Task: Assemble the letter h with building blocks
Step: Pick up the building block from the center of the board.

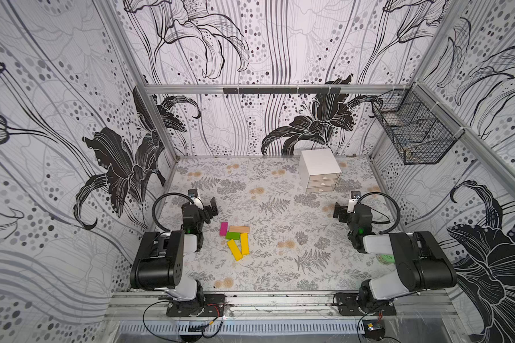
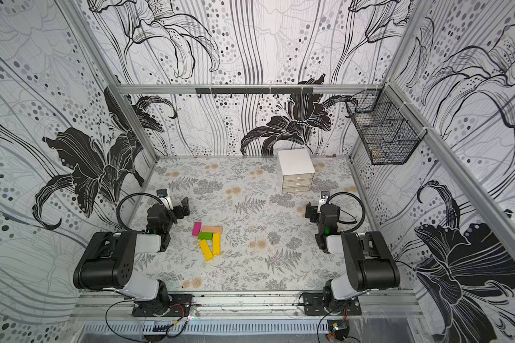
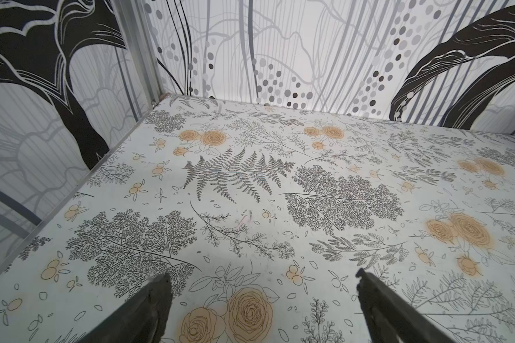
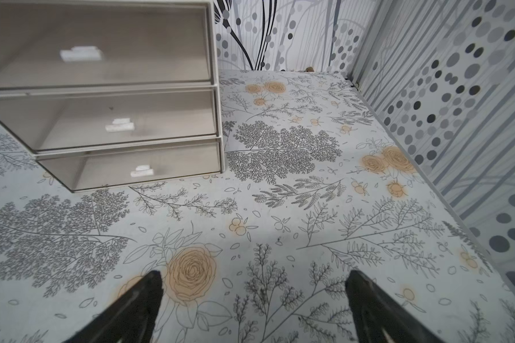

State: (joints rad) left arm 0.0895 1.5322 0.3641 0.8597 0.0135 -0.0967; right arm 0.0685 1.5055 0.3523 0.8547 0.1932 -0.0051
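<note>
Your left gripper (image 3: pixel 262 276) is spread wide and empty, over bare table (image 3: pixel 280 208) by the left wall. The right gripper (image 4: pixel 253 274) is also spread and empty, near the white drawer unit (image 4: pixel 101 98). In a top view the building blocks (image 1: pixel 235 239) lie flat in a loose, unassembled cluster, nearer your left arm. The magenta block (image 1: pixel 223 228) and tan block (image 1: pixel 239 229) sit at the far side, the green block (image 1: pixel 232 235) just in front. Two yellow blocks (image 1: pixel 244 243) (image 1: pixel 234 249) form a V nearest you. Neither gripper touches them.
</note>
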